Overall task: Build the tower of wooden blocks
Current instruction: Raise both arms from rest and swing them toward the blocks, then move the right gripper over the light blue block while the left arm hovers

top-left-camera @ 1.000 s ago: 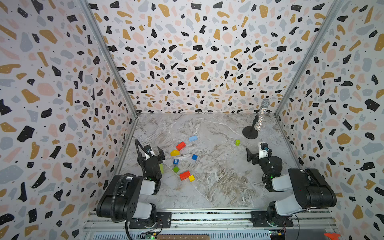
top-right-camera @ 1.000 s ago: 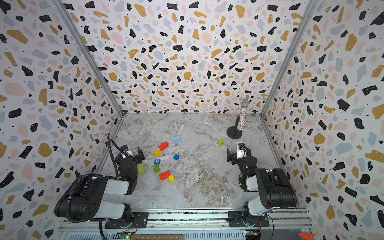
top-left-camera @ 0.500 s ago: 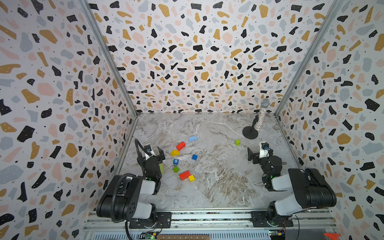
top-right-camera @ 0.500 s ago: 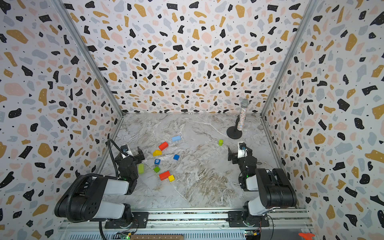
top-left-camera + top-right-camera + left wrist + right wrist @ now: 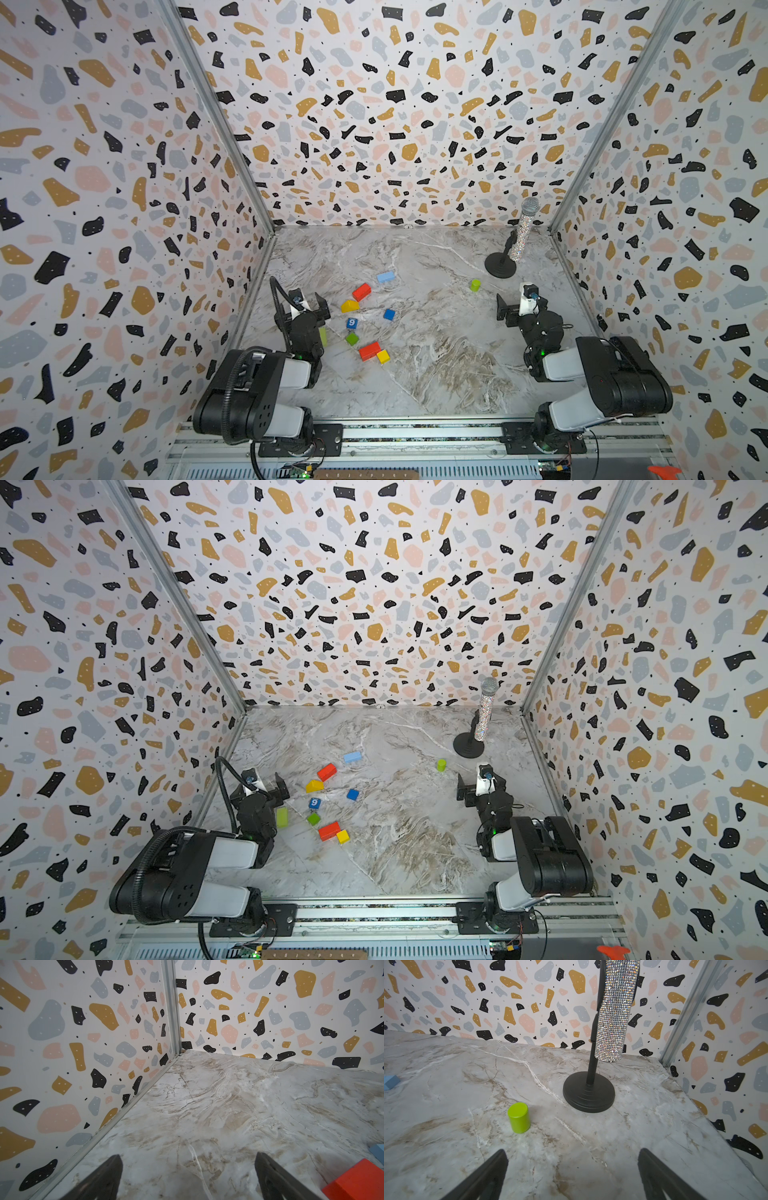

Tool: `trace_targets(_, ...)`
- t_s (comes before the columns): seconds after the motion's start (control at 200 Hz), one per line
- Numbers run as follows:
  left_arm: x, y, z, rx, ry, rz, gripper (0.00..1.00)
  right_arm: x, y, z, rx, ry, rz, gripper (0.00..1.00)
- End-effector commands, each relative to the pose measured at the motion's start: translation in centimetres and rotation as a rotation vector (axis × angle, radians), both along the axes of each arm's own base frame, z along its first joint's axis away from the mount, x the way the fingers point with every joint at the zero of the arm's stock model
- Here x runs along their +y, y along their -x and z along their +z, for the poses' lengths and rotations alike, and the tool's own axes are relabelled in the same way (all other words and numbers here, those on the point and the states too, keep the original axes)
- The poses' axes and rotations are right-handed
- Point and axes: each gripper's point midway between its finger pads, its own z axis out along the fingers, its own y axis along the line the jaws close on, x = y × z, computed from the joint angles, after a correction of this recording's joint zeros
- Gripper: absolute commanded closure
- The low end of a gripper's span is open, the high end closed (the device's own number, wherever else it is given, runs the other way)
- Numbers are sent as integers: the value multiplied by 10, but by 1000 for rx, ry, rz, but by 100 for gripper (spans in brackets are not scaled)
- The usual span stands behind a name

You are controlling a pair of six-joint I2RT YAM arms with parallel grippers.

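Holding as they were a second ago, the left black parallel gripper (image 5: 188,1155) and right black parallel gripper (image 5: 572,1153) both gape empty. The small painted wooden blocks (image 5: 352,338) lie scattered on the marble: a red brick (image 5: 369,350) nearest, a light blue brick (image 5: 385,276) and a lime-green cylinder (image 5: 475,284) farthest. Stacking has not begun.

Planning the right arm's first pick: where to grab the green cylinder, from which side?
Pinch the green cylinder across its curved wall, coming from above. It stands upright on its flat end, apart from the microphone stand base, so both sides are free. The open right gripper should straddle it.
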Motion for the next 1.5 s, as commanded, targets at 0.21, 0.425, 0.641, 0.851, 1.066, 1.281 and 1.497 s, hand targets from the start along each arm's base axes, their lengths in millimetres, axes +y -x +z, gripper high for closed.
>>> trace_targets(0.21, 20, -8, 23, -16, 22, 145, 0, -6, 28, 61, -202, 87, -230, 1)
trace_targets(0.425, 7, -27, 53, 45, 48, 95, 0, 24, 26, 91, -153, -62, -122, 1)
trace_targets(0.641, 5, -21, 100, 3, 168, 134, 0, 60, 14, 115, 17, -148, -14, 1)
trace_targets(0.851, -9, -15, 137, -18, 295, 147, 0, 115, 0, 131, 167, -137, 134, 3)
trace_targets(1.066, -20, -27, 124, 119, 304, 207, 0, 146, -9, 133, 236, -77, 157, 1)
trace_targets(1.281, -46, -40, 107, 146, 329, 141, 0, 182, -33, 112, 402, 84, 202, 1)
trace_targets(1.497, -49, -49, 102, 89, 447, 176, 0, 225, -48, 81, 530, 71, 323, 0)
